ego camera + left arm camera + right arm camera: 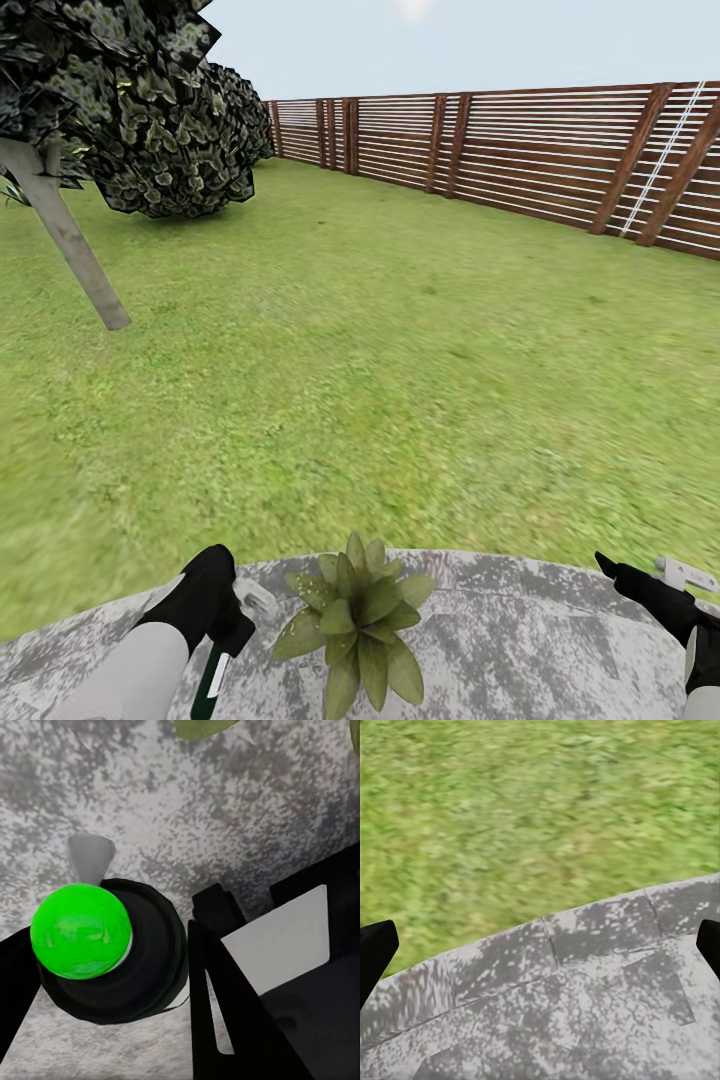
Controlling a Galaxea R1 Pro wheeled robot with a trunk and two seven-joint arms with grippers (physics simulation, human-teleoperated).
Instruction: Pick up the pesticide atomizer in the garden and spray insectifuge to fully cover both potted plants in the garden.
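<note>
Your left gripper [228, 640] hangs low over the grey stone patio [520, 640], clamped on the pesticide atomizer [211, 683], whose dark-green body with a white stripe points down below the black fingers. From the left wrist camera you look straight down the bottle: the atomizer [82, 931] shows as a bright green dome set in a dark round collar, held between the black fingers [225, 982], with a pale cone just past it over the speckled stone [225, 810].

Just beside that hand, toward the middle of the patio's front edge, sits one potted plant [358, 615], a low rosette of broad pointed green leaves; its leaf tips [199, 726] edge into the left wrist camera's picture. The atomizer is near the plant but apart from it.

Your right gripper [640, 590] reaches in at the far right over the patio, its jaws spread wide and holding nothing; the right wrist camera shows the two black fingertips [375, 952] at opposite edges, with the patio's curved rim [585, 945] and grass between them.

Beyond the stone, the lawn [380, 360] runs out to a brown slatted fence [520, 150]. A dark leafy tree [130, 100] with a leaning grey trunk stands on the left.
</note>
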